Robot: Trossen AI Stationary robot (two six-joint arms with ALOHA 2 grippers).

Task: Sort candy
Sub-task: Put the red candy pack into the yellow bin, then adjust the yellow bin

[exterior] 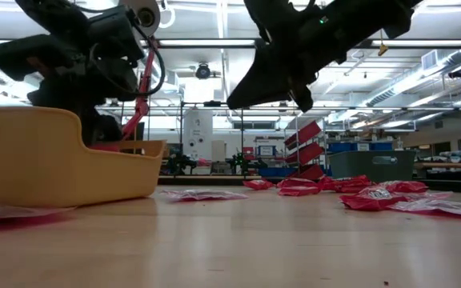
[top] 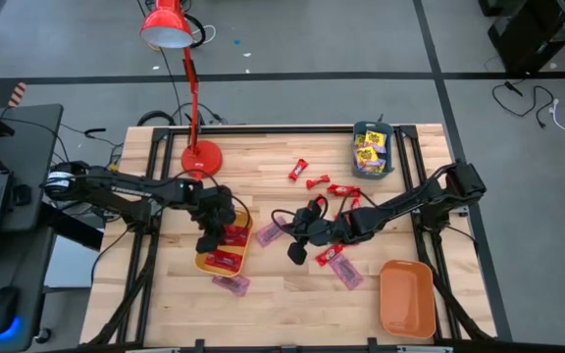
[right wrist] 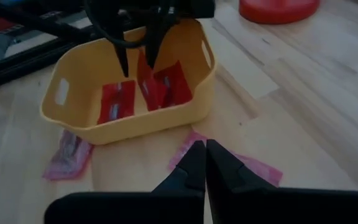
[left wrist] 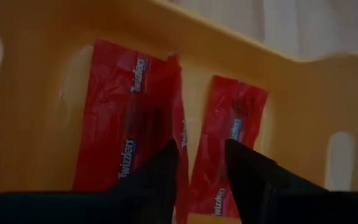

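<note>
Left pincer [left wrist: 201, 165] parted above red candy [left wrist: 129, 118] inside yellow tray [left wrist: 303, 106]

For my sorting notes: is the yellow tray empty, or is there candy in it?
Not empty. The yellow tray holds red wrapped candies, two lying flat and one on edge, under the left gripper.

Left hand [top: 211, 238] hides part of yellow tray [top: 241, 253]; teal tray [top: 388, 169] holds yellow candy packets.
</note>
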